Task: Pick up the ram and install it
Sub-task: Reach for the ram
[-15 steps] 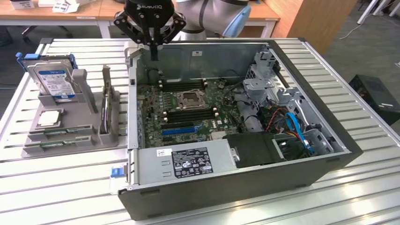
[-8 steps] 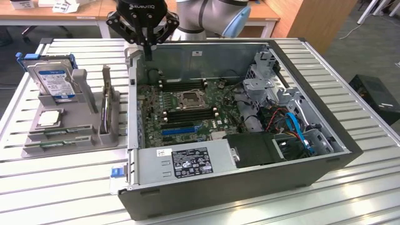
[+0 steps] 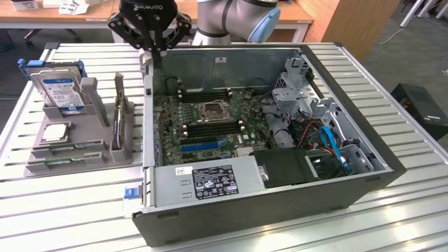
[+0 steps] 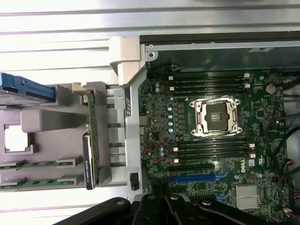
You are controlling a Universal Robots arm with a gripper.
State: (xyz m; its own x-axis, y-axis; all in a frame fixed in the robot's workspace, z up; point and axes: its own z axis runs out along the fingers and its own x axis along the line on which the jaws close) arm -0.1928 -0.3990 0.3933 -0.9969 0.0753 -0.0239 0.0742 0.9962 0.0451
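Observation:
Two green ram sticks (image 3: 62,149) stand on edge in the front slots of a grey holder (image 3: 91,157) at the exterior view's left; in the wrist view the ram (image 4: 33,164) lies beside the case wall. My gripper (image 3: 160,51) hangs shut and holds nothing, high over the back left corner of the open computer case (image 3: 280,210), well away from the ram. Its black body (image 4: 161,204) shows over the motherboard (image 4: 211,140). Black memory slots (image 3: 210,126) flank the open CPU socket (image 3: 213,109).
The holder also carries an upright hard drive (image 3: 62,92), a silver CPU chip (image 3: 54,132) and an upright card (image 3: 120,121). A blue long slot (image 3: 199,145), a power supply (image 3: 210,181), drive cages and cables (image 3: 329,142) fill the case. Slatted metal table (image 3: 70,210) all around.

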